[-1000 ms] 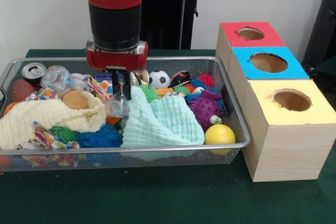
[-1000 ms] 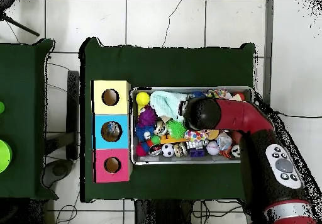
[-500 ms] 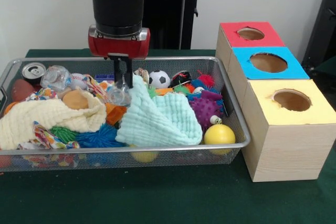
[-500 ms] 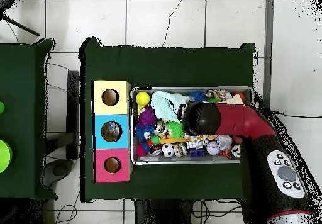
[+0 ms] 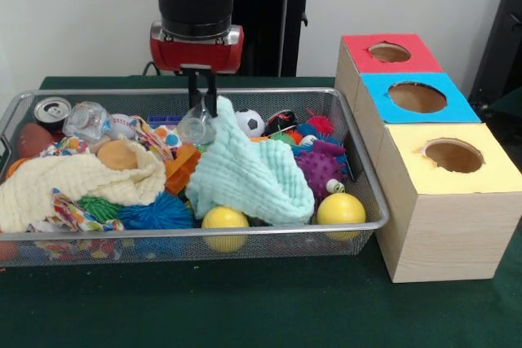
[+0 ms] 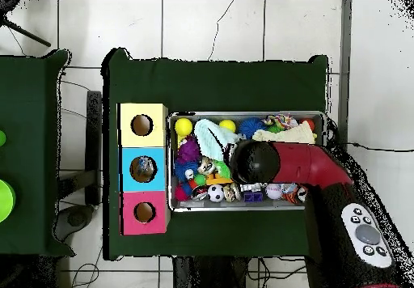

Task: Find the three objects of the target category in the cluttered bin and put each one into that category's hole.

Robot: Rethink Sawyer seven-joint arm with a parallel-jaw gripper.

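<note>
My gripper (image 5: 202,103) hangs over the middle of the wire bin (image 5: 245,232), shut on the raised corner of a mint green cloth (image 5: 249,173). A crumpled clear plastic piece (image 5: 196,128) sits right at the fingertips; I cannot tell whether it is pinched too. The cloth drapes down in a tent. In front of it lie two yellow balls (image 5: 224,219) (image 5: 341,209). A purple spiky ball (image 5: 318,170) lies to the right and a soccer ball (image 5: 249,122) behind. In the overhead view the arm (image 6: 257,162) hides the gripper; the cloth (image 6: 212,135) shows beside it.
Three boxes with round holes stand right of the bin: red (image 5: 390,53), blue (image 5: 417,97), yellow (image 5: 453,155). A cream cloth (image 5: 73,181), a can (image 5: 52,112), a clear bottle (image 5: 86,120) and blue and green spiky balls fill the bin's left part.
The gripper has risen and shifted toward the boxes, pulling the mint cloth's corner and the clear piece up. A second yellow ball has come into sight at the bin's front.
</note>
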